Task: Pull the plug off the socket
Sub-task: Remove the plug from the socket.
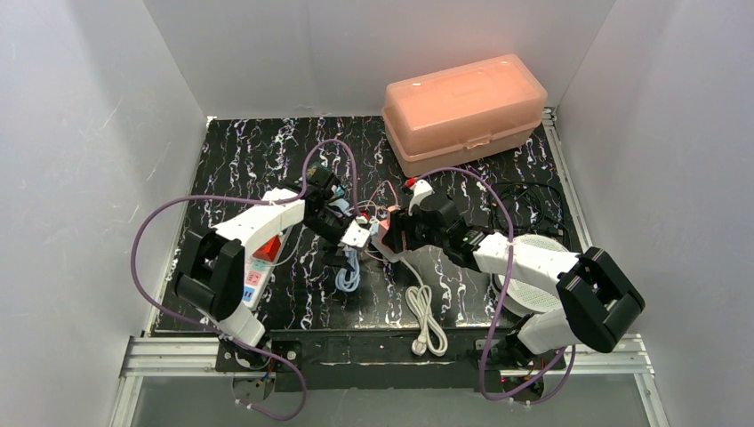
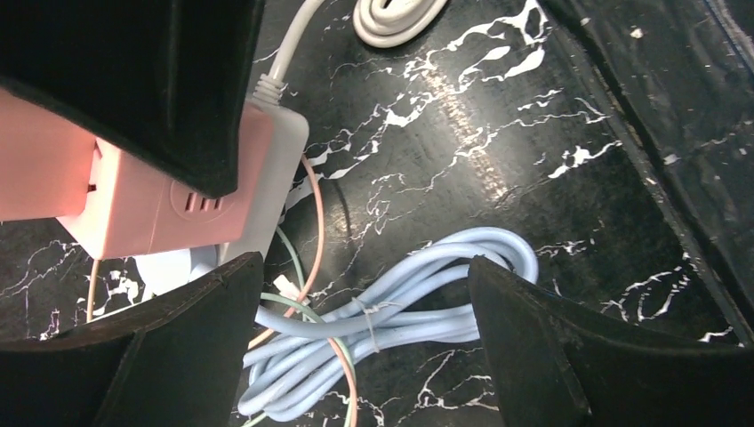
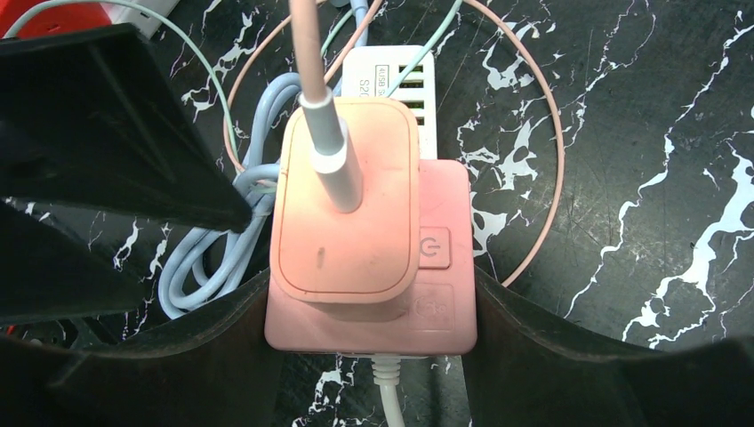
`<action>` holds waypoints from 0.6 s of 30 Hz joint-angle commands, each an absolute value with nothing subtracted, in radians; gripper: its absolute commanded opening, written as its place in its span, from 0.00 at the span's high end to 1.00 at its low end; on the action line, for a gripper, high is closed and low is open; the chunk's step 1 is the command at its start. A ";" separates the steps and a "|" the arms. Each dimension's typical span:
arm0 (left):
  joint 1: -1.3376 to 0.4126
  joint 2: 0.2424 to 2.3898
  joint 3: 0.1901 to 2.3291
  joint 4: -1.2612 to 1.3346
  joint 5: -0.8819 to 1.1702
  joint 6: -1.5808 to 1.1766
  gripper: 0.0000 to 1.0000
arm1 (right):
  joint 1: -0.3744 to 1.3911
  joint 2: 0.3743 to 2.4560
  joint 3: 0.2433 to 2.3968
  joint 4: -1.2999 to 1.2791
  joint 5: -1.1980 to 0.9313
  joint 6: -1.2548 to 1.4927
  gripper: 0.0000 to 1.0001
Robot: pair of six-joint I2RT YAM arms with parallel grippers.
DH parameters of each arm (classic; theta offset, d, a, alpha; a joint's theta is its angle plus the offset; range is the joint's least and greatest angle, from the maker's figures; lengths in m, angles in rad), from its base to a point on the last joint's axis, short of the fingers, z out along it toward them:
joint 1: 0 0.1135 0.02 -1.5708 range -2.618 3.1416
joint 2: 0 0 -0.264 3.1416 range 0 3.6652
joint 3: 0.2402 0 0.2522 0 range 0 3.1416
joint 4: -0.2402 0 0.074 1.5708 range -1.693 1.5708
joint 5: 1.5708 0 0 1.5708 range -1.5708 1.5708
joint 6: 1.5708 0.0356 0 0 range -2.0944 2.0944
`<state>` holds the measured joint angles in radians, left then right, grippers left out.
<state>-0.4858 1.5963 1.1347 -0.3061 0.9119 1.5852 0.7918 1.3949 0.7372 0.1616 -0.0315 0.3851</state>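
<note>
Taking the pink socket block (image 3: 445,307) as my marker: well off to its left, along the edge of the black marbled table (image 1: 267,151), a white power strip (image 1: 258,271) with coloured switches lies partly under my left arm. Nearer the block, just to its left, my left claw (image 2: 364,267) hangs with its fingers (image 2: 178,347) spread wide and gripping nothing. A light blue cable bundle (image 2: 400,302) lies on the table in the gap below them, beside the block's left side. The block sits near the middle of the table with the pink plug (image 3: 356,245) flat against its top face, and I can see no gap between the two. A pink cord (image 3: 311,53) rises from the plug, and a white slotted piece (image 3: 391,76) shows just beyond the block's far edge. My right claw (image 3: 371,294) is pinching the block, one finger pressed to each of its sides. On the near side of the block, slightly to its right, a white cord (image 1: 429,318) lies folded in a long loop. Further right of the block a white round mesh disc (image 1: 520,298) lies under my right arm. Beyond the block, to its far right, a translucent orange box (image 1: 462,111) with its lid closed stands by the back wall.
</note>
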 commanded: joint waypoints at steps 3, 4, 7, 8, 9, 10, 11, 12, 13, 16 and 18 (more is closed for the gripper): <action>-0.492 1.645 1.132 -0.241 0.851 1.439 0.16 | 0.821 1.368 0.729 0.264 -0.050 0.403 0.93; -0.492 1.649 1.129 -0.209 0.833 1.411 0.16 | 0.822 1.365 0.725 0.263 -0.052 0.400 0.94; -0.491 1.654 1.127 -0.112 0.785 1.292 0.15 | 0.827 1.362 0.718 0.255 -0.051 0.392 0.95; -0.490 1.655 1.132 -0.105 0.775 1.255 0.15 | 0.829 1.362 0.717 0.255 -0.050 0.390 0.95; -0.488 1.657 1.137 -0.112 0.768 1.247 0.14 | 0.828 1.362 0.716 0.256 -0.049 0.389 0.95; -0.488 1.657 1.136 -0.116 0.760 1.244 0.14 | 0.830 1.363 0.715 0.257 -0.049 0.390 0.95; -0.487 1.656 1.133 -0.108 0.753 1.234 0.13 | 0.831 1.364 0.715 0.258 -0.049 0.389 0.95; -0.488 1.654 1.125 -0.102 0.747 1.229 0.13 | 0.831 1.365 0.716 0.258 -0.049 0.388 0.95; -0.488 1.653 1.122 -0.110 0.746 1.229 0.13 | 0.833 1.365 0.716 0.258 -0.049 0.387 0.95; -0.489 1.664 1.127 -0.146 0.776 1.234 0.12 | 0.836 1.367 0.721 0.261 -0.048 0.387 0.95; -0.498 1.676 1.129 -0.152 0.785 1.241 0.12 | 0.839 1.367 0.726 0.261 -0.042 0.385 0.95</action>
<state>-0.4919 1.6508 1.1347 -0.0502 0.7403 1.2594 0.8143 1.3937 0.7158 0.1837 -0.0025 0.3805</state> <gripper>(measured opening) 0.876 0.693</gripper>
